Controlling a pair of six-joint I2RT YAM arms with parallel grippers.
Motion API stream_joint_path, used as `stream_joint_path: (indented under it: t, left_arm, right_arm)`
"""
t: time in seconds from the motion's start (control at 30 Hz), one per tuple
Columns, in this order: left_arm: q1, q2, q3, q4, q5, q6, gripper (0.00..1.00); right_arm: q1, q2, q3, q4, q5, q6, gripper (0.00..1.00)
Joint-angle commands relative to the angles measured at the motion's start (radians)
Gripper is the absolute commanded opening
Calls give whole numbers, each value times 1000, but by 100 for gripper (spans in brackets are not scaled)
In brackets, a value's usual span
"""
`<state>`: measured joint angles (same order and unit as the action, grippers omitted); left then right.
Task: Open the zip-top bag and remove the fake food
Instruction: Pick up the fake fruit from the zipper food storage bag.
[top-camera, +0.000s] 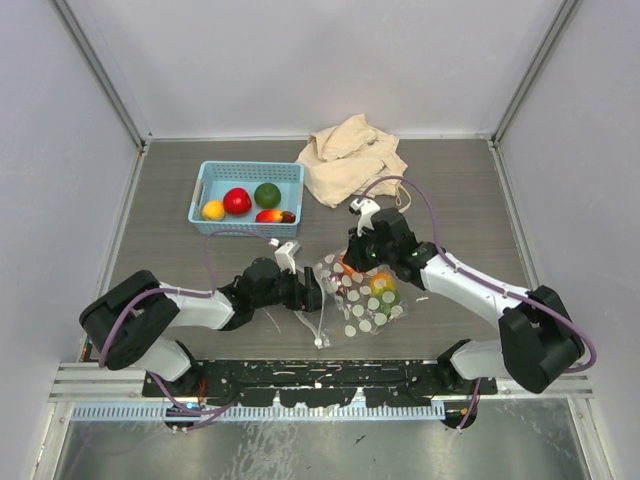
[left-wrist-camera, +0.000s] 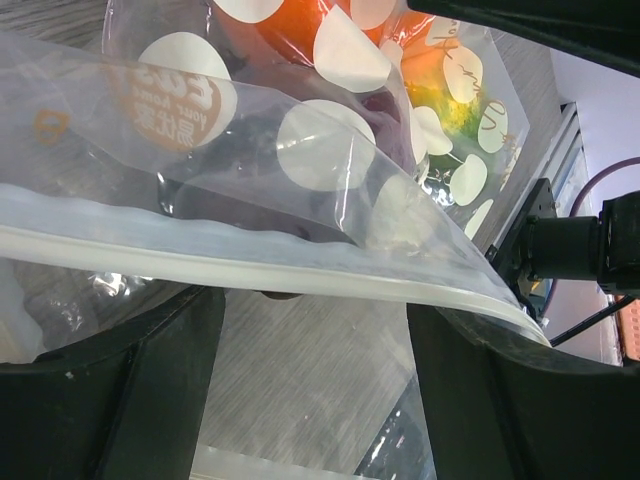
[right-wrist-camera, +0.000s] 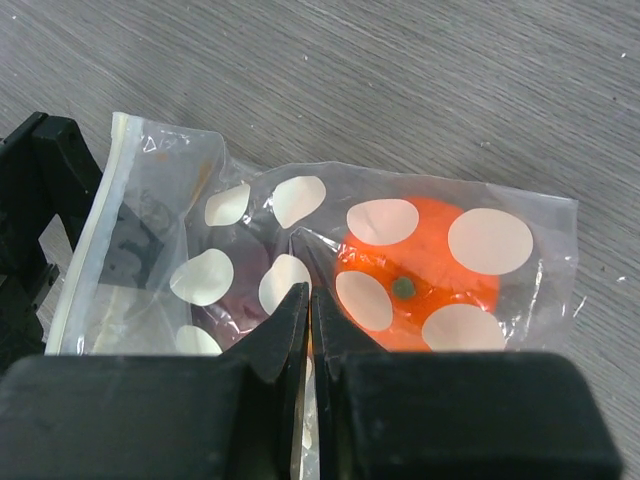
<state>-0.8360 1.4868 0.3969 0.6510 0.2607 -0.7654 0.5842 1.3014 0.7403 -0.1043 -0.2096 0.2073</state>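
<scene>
grey counter (top-camera: 460, 200). right claw (right-wrist-camera: 306, 295) shut and empty above zip-top bag (right-wrist-camera: 330, 200); left claw (left-wrist-camera: 310, 330) open at zip strip (left-wrist-camera: 250, 265). i'd close it there, then peel apart slowly.

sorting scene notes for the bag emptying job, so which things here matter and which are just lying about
Part of the job:
clear polka-dot plastic zip-top bag
glossy orange plastic fruit inside it
red, green and yellow plastic fruits outside it
right end effector, shut and empty above the bag

Lying about:
light blue perforated plastic basket, holding those fruits
crumpled beige cloth bag
</scene>
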Motion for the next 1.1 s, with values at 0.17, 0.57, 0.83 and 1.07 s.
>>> stream_joint_path:
  t: [0.17, 0.57, 0.83, 1.07]
  left_arm:
    - [-2, -27, 28, 8, -16, 28, 68]
    - [-3, -40, 33, -35, -25, 52, 63]
    - [-2, -43, 62, -95, -22, 95, 78]
    - [-2, -26, 84, -116, -2, 109, 84]
  right_arm:
    - [-6, 87, 81, 36, -31, -23, 11]
    - [-6, 163, 55, 18, -89, -37, 10]
    - [-7, 196, 62, 24, -160, -55, 10]
    - [-5, 228, 66, 50, -240, -59, 10]
